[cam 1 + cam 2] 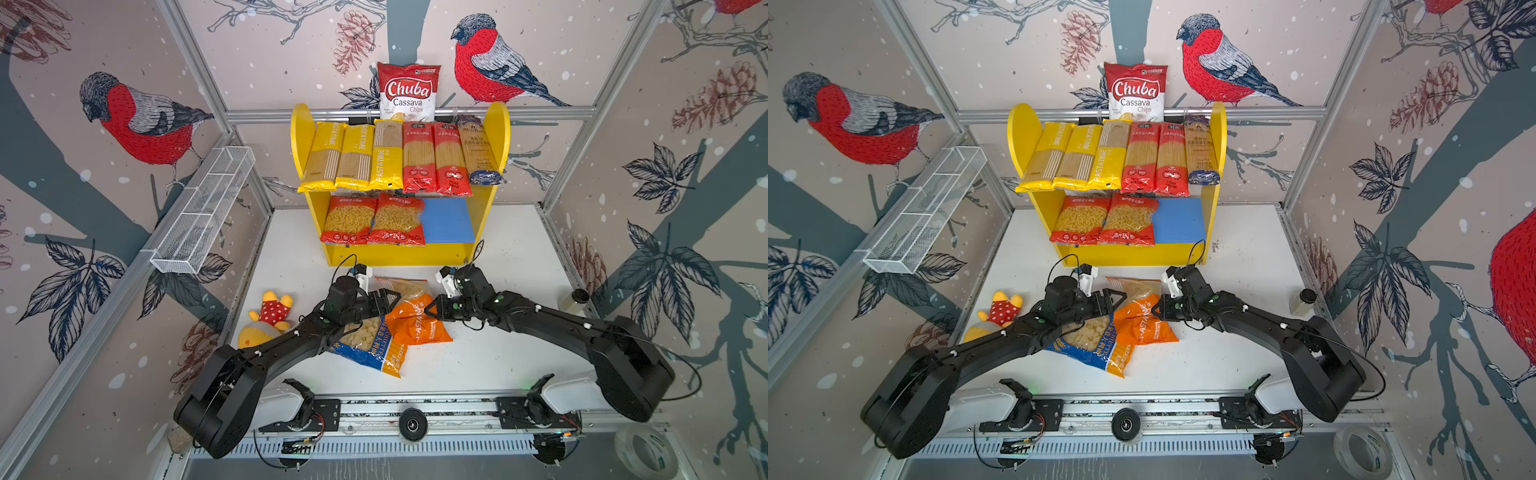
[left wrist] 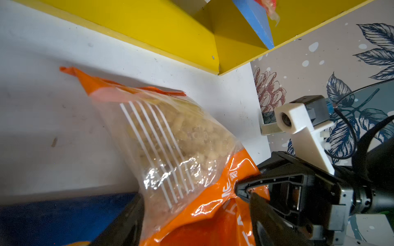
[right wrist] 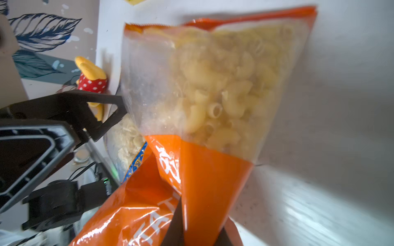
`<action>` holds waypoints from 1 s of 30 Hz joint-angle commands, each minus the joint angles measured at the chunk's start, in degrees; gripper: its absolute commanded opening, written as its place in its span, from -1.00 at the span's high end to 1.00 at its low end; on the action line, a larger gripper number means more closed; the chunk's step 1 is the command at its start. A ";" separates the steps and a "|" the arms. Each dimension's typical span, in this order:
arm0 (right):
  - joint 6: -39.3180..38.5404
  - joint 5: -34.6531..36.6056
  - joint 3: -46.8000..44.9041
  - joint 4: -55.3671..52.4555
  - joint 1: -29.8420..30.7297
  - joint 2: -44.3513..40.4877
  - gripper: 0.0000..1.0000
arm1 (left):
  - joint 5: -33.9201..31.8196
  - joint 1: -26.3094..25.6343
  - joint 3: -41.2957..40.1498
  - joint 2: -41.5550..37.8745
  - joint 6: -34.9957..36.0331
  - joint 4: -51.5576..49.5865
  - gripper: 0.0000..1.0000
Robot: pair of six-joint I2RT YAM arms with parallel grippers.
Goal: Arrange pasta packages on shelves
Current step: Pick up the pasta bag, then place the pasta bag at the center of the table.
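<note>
Going left to right in both top views, we first meet the plush toy (image 1: 268, 320) at about eight o'clock on the surface (image 1: 478, 357), clear of the job. Next the left pincer (image 1: 388, 300) hangs with its jaws spread wide, empty, over the blue pasta bag (image 1: 365, 343), one finger tip just beside the orange bag's clear window. The orange pasta bag (image 1: 415, 320) lies near the centre, overlapping the blue one, in front of the shelves (image 1: 399, 254) at twelve o'clock. The right pincer (image 1: 430, 311) has its jaws pinched nearly together on a fold of the orange film at that bag's three o'clock edge; the right wrist view shows the film gathered between the tips. We judge the bag soft and slippery, its loose elbow macaroni free to shift, so a pinch on film alone may let it sag or slip; a hold across the filled body, or support from the free pincer, would be safer. The bare blue board (image 1: 449, 220) on the right of the lower shelf looks like the spot for it. Writing: "PASTATIME" on the orange bag and the yellow long packs (image 1: 357, 160), "Chuba Cassava Chips" on the chips bag (image 1: 409, 89) behind the shelves; the red packs (image 1: 434, 160) carry characters too small to read.
</note>
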 commanded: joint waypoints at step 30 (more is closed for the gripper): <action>6.76 1.70 -9.87 8.26 -9.42 -10.82 0.18 | 6.87 -15.92 13.31 14.07 10.45 6.39 -0.42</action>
